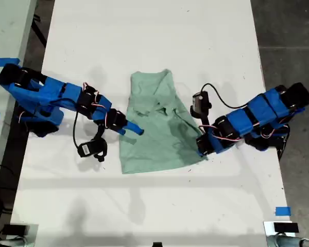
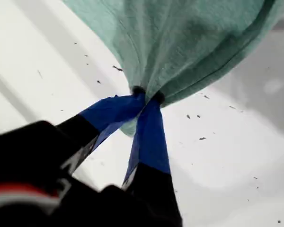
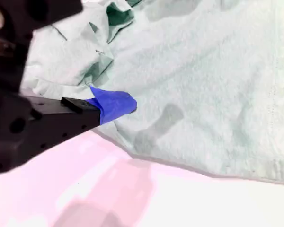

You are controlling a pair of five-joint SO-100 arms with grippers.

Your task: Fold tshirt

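Note:
The pale mint-green tshirt (image 1: 154,139) lies crumpled on the white table (image 1: 154,31), with its upper part bunched and folded over. My first gripper (image 1: 202,147) is at the cloth's lower corner on the exterior view's right. It is shut on a pinch of the tshirt (image 2: 180,42), and the first wrist view shows the cloth gathered at its blue tips (image 2: 146,94). My second gripper (image 1: 136,130) reaches in from the exterior view's left, over the shirt's edge. Both blue fingertips show, spread apart, hovering just above the tshirt (image 3: 203,85) and casting a shadow on it.
Blue tape marks sit at the exterior view's lower right (image 1: 282,211) and on a neighbouring surface at its upper left (image 1: 2,62). A black wrist camera (image 1: 92,149) hangs beside the second arm, and a cable (image 1: 221,95) loops above the first arm. Dark floor borders the table on both sides.

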